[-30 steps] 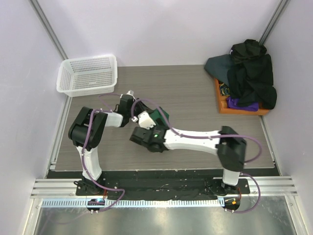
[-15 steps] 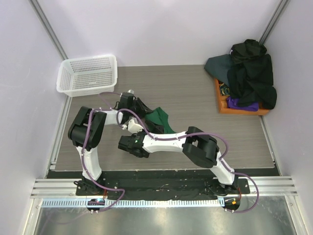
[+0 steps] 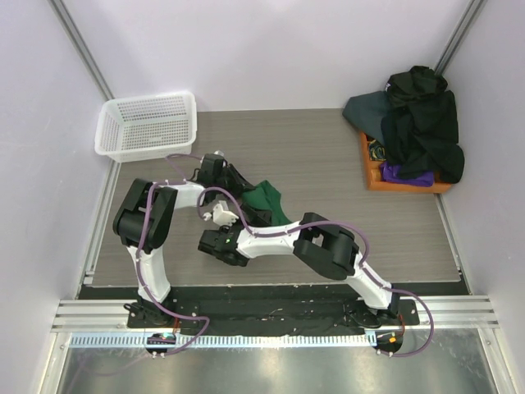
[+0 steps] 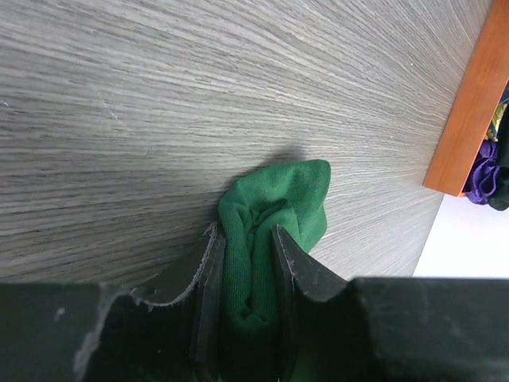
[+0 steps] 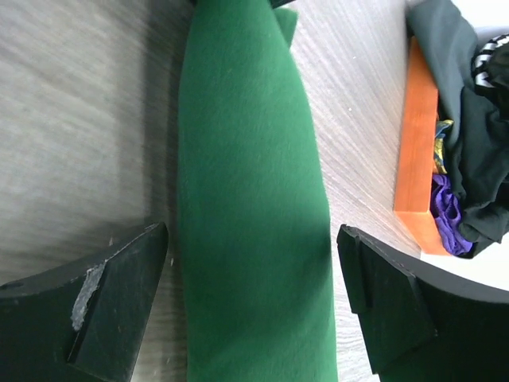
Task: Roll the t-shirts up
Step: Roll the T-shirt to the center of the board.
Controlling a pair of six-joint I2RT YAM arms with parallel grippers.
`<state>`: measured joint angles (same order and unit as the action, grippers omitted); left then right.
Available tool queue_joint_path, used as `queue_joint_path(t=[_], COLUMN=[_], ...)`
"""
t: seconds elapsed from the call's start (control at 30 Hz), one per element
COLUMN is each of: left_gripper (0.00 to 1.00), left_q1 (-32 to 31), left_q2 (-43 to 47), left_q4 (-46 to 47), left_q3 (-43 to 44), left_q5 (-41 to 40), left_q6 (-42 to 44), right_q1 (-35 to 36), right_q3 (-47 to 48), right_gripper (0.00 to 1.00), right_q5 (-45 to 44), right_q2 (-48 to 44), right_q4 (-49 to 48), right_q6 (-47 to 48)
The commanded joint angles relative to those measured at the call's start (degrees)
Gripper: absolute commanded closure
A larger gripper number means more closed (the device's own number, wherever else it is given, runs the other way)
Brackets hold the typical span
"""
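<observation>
A dark green t-shirt (image 3: 264, 199), folded into a narrow strip, lies on the table left of centre. My left gripper (image 3: 238, 182) is shut on one bunched end of the green t-shirt (image 4: 274, 199); in the left wrist view the left gripper (image 4: 245, 232) has cloth pinched between both fingers. My right gripper (image 3: 234, 230) is open over the strip nearer the front. In the right wrist view the right gripper (image 5: 253, 235) has one finger on each side of the smooth green strip (image 5: 246, 199), touching nothing. More dark t-shirts (image 3: 422, 119) are piled at the back right.
The pile sits on an orange tray (image 3: 372, 168), whose edge shows in both wrist views (image 4: 469, 111) (image 5: 415, 135). A white mesh basket (image 3: 148, 123) stands at the back left. Grey walls close in both sides and the back.
My right arm has folded in. Its gripper came down toward the green strip. The left gripper has barely moved and still holds the cloth end.
</observation>
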<state>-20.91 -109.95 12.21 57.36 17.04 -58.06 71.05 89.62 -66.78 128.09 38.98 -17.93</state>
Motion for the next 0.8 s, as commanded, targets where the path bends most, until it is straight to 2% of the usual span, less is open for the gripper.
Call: queue_joint_path(t=[0.0,0.17,0.37,0.43,0.5,0.7,0.73,0.77], left_gripper=[0.83,0.83,0.83,0.82,0.76,0.59,0.55,0.4], left_q1=[-0.8,-0.71,-0.71,-0.8,-0.71,-0.71,-0.71,-0.63], left_q2=[3.51,3.52,3.08,3.08,3.34,4.22,4.31,4.57], left_q4=[-1.92,-2.01,-2.19,-2.19,-2.36,-2.54,-2.45,-1.93], left_q3=[0.64,0.73,1.96,2.05,2.05,1.44,1.35,1.26], left_q5=[0.19,0.19,0.63,0.8,0.72,0.19,0.19,0.19], left_q6=[-0.12,0.05,0.23,0.32,0.32,0.32,0.32,0.32], right_q1=[-2.05,-3.02,-3.19,-3.19,-3.19,-3.37,-3.37,-3.46], right_q3=[-0.94,-2.08,-4.02,-4.11,-4.02,-4.63,-4.81,-4.98], right_gripper=[0.01,0.07,0.23,0.32,0.43,0.55,0.56,0.58], right_q5=[-0.36,-1.51,-1.33,-0.72,0.33,4.82,5.43,6.57], right_q2=[3.48,3.92,2.95,2.25,1.81,-0.38,-1.08,-1.44], right_q4=[-0.66,0.92,1.36,1.19,1.18,-0.13,-0.48,-0.66], right_q6=[1.15,-1.22,-3.07,-3.34,-3.16,-4.04,-4.21,-4.39])
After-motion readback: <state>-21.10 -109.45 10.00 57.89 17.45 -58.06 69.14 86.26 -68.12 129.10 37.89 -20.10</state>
